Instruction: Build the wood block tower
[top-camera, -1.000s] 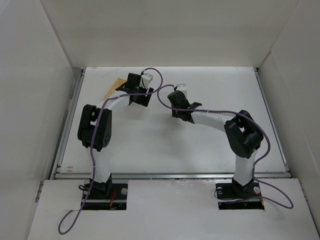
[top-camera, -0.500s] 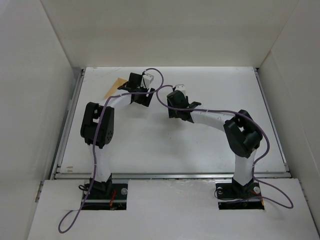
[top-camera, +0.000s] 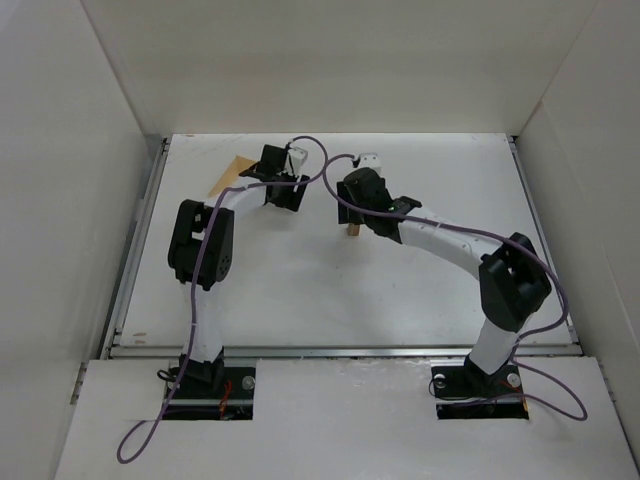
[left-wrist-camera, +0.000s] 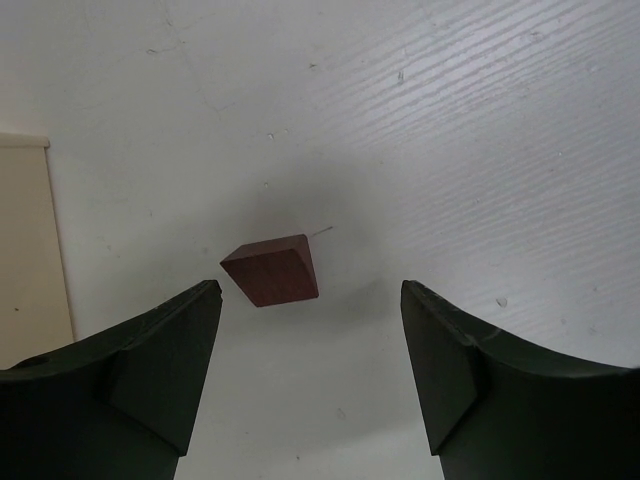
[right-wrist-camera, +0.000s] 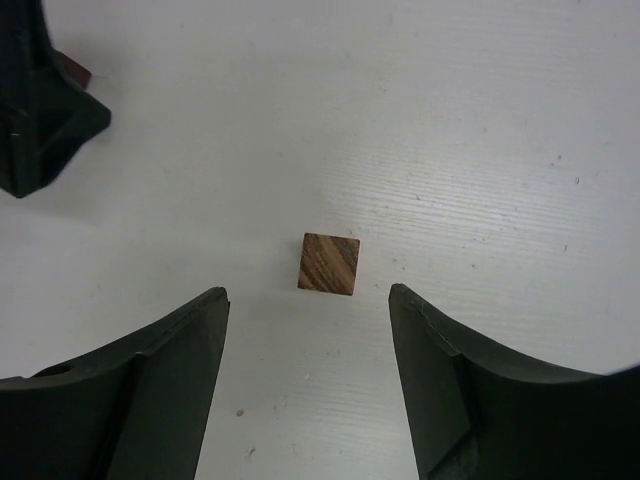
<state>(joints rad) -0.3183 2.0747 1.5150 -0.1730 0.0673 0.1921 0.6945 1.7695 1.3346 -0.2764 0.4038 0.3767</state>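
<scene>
A dark reddish-brown cube (left-wrist-camera: 271, 271) rests on the white table just ahead of my left gripper (left-wrist-camera: 310, 300), nearer its left finger. That gripper is open and touches nothing. A tan cube with dark grain (right-wrist-camera: 329, 264) lies flat on the table just beyond the tips of my right gripper (right-wrist-camera: 307, 295), which is open and hangs above it. From above, the tan cube (top-camera: 352, 230) shows just below the right gripper (top-camera: 353, 212). The left gripper (top-camera: 284, 192) hides the reddish cube there. The two cubes lie apart, not stacked.
A pale wooden oblong (top-camera: 232, 172) lies at the back left, beside the left gripper, and its edge (left-wrist-camera: 25, 250) shows in the left wrist view. The left gripper's black body (right-wrist-camera: 40, 110) sits at the upper left of the right wrist view. White walls enclose the table.
My right gripper has gone from shut to open and drawn back, and the tan cube now shows on the table. The right arm's elbow swung outward. The left arm barely moved.
</scene>
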